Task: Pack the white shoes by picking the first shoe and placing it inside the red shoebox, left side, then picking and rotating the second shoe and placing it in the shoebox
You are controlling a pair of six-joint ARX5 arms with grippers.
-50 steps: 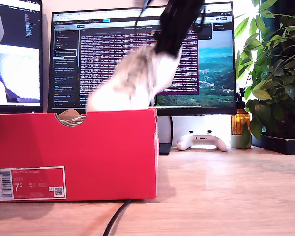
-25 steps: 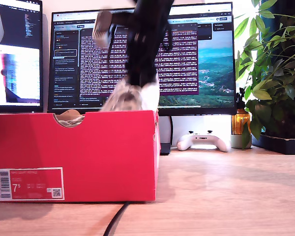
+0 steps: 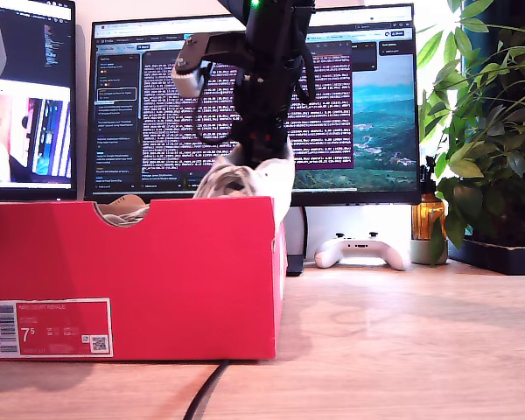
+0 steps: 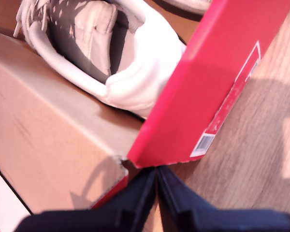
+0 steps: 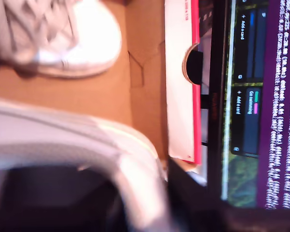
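Exterior view: shoe (image 3: 261,179) half in box (image 3: 131,276), heel held by my second gripper (image 3: 261,150). My first gripper (image 4: 157,180): fingers together, empty. Advice: lower heel flat, then release.

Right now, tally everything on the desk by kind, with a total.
White shoes: 2
Red shoebox: 1
Monitors: 2
Game controller: 1
Potted plant: 1
Amber jar: 1
Total: 8
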